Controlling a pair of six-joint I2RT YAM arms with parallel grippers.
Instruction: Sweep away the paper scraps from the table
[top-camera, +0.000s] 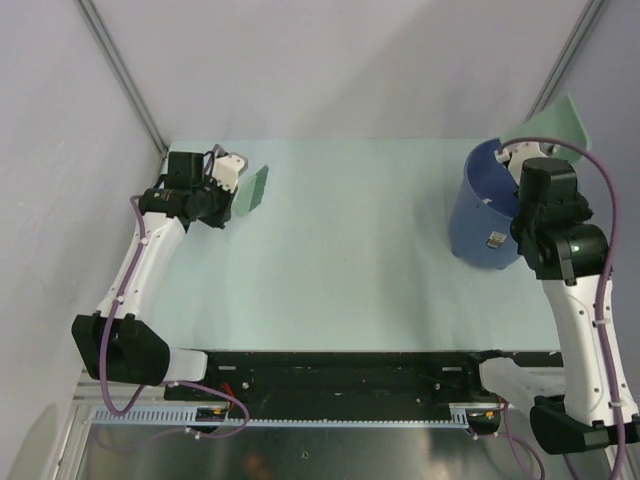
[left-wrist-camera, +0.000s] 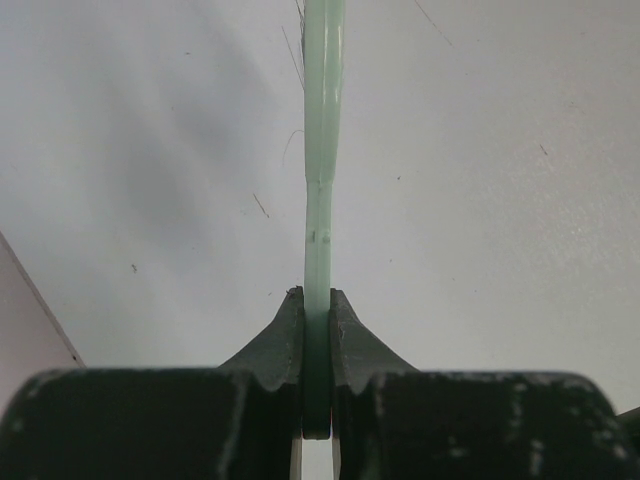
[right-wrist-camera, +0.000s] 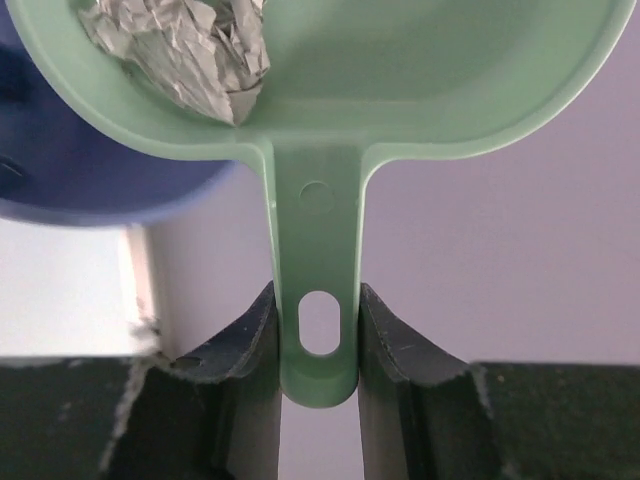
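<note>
Two claws, both clamped. The right gripper (right-wrist-camera: 318, 300) has its jaws pressed on the flat handle of the dustpan (right-wrist-camera: 420, 90), around the hanging hole, with the tilted bowl out at 12 o'clock from the fingers. The paper scraps (right-wrist-camera: 185, 45) show as a crumpled greyish-white wad in the pan's 11 o'clock corner, with the blue bucket (right-wrist-camera: 90, 185) just behind it in this view. From above, that bucket stands at the 3 o'clock side of the table (top-camera: 350, 240), and the pan is raised at its far rim, toward 1 o'clock.

The left gripper (left-wrist-camera: 317, 300) is closed tight on a thin pale green brush (left-wrist-camera: 322, 120) seen edge-on, with a few stray bristles at 12 o'clock. It sits at the table's 10 o'clock corner, well apart from the bucket.

My reading is that the dumping step is in hand. The next move calls for more tilt, so the wad slides into the bucket with the pan's lip kept inside the rim. Any bits left on the tabletop are too small to tell. No brand, label or writing can be read anywhere
</note>
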